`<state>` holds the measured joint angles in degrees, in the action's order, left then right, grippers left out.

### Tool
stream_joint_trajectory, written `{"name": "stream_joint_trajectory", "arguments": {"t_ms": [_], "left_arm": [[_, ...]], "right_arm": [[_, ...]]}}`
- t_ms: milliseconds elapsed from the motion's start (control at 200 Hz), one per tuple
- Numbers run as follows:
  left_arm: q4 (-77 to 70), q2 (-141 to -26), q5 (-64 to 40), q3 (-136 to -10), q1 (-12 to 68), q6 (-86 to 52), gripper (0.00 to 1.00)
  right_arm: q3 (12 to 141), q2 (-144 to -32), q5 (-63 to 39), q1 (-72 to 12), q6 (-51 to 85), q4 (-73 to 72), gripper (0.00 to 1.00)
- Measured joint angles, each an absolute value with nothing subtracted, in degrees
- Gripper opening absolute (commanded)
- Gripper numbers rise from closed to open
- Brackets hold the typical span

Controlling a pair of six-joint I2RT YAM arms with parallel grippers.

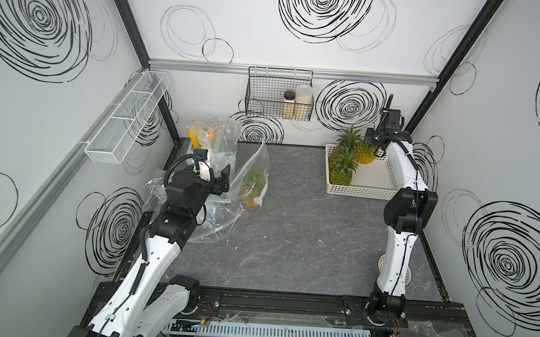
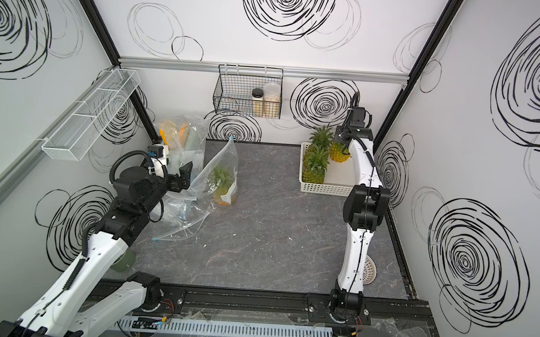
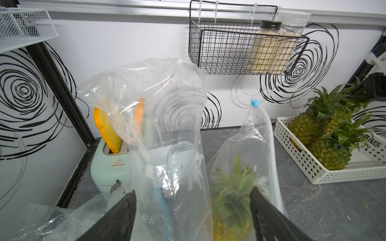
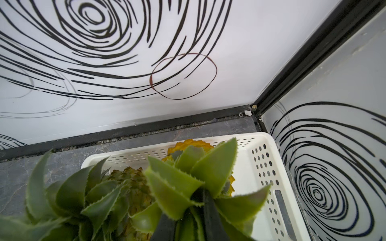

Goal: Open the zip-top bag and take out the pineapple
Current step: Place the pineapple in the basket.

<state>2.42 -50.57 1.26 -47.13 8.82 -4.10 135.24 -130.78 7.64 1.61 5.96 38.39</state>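
A clear zip-top bag (image 1: 257,165) (image 2: 221,167) (image 3: 258,137) stands upright left of the table's middle, its blue slider (image 3: 255,102) at the top corner. Inside it is a pineapple (image 1: 253,189) (image 2: 223,187) (image 3: 232,198). My left gripper (image 1: 226,179) (image 2: 184,176) (image 3: 193,191) is open just left of the bag, and its fingers hold nothing. At the back right, my right gripper (image 1: 373,143) (image 2: 343,138) (image 4: 186,206) is shut on the leafy crown of a yellow pineapple (image 1: 365,154) (image 4: 193,144) over the white basket (image 1: 358,191) (image 4: 261,158). Whether this pineapple rests on the basket's bottom I cannot tell.
Two more pineapples (image 1: 342,168) stand in the white basket's left side. A mint toaster (image 3: 108,164) draped with clear bags (image 1: 214,133) fills the back left corner. Loose empty bags (image 1: 215,227) lie under my left arm. A black wire basket (image 1: 278,103) with jars hangs on the back wall.
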Motion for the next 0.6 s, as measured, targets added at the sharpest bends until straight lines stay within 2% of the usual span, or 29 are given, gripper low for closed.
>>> {"name": "stream_joint_trajectory", "arguments": {"t_ms": [600], "left_arm": [[2.42,-51.13,0.4,-47.11,8.56,-4.34,0.88]], "right_arm": [[135.66,-135.02,1.85,3.79,6.9,39.07,0.0]]}}
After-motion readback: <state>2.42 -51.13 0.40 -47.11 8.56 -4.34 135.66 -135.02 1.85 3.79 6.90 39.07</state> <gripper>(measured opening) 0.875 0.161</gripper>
